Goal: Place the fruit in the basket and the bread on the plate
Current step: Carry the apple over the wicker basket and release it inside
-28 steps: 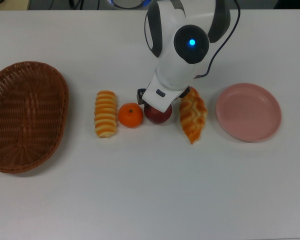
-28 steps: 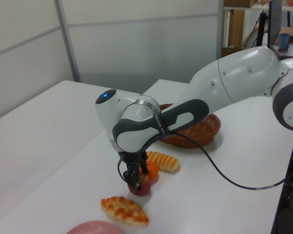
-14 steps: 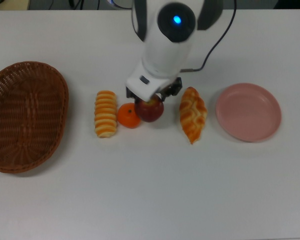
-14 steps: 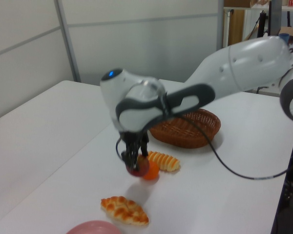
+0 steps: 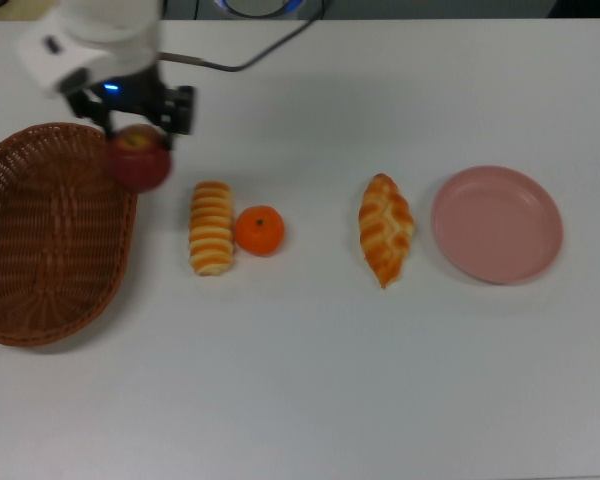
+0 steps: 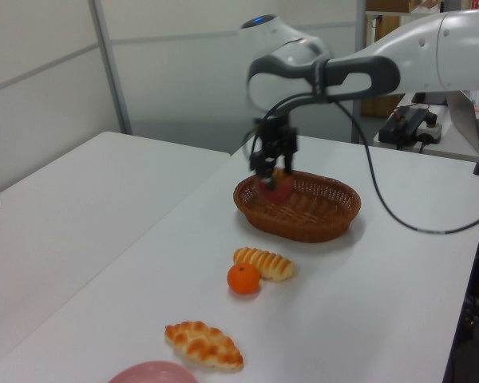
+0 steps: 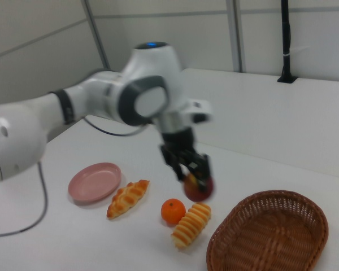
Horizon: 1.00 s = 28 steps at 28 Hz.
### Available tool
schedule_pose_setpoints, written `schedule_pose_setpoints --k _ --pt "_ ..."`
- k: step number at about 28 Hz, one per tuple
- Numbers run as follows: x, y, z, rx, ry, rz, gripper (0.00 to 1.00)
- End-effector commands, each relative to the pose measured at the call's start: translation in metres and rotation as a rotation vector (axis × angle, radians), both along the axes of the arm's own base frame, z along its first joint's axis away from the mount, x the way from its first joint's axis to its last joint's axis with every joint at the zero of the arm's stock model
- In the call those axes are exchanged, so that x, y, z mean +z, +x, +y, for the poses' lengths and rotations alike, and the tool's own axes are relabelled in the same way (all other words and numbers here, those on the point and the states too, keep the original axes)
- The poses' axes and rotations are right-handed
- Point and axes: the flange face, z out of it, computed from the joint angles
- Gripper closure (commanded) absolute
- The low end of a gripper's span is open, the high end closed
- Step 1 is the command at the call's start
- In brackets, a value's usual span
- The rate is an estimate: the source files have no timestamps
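Apple (image 5: 138, 164), top hidden by the gripper (image 5: 130, 135), above basket (image 5: 40, 240) rim.

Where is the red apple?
The apple hangs in the claw, over the basket's right rim in the top view.

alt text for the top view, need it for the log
The gripper holds a dark red apple in the air at the right edge of a brown wicker basket on the top view's left. On the white table, left to right: ridged roll, mandarin, braided pastry, empty pink plate.
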Motion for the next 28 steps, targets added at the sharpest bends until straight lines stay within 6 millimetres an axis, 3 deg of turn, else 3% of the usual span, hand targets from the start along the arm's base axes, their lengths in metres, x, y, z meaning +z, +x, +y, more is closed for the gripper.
schedule_pose_setpoints --k 1,4,6,13,21,24,28 --pt "-0.027 -0.005 -0.083 -0.001 0.003 0.019 0.76" --pt "-0.040 -0.007 -0.110 -0.015 -0.014 0.019 0.75" --pt "-0.065 -0.002 -0.128 -0.034 -0.012 0.022 0.75" --pt "-0.131 0.008 -0.133 -0.026 -0.017 0.098 0.71" --pt "-0.145 0.008 -0.131 -0.010 -0.019 0.127 0.58" --pt "-0.143 0.009 -0.125 -0.009 -0.018 0.129 0.01" --pt "-0.131 0.013 -0.112 0.012 -0.016 0.111 0.00"
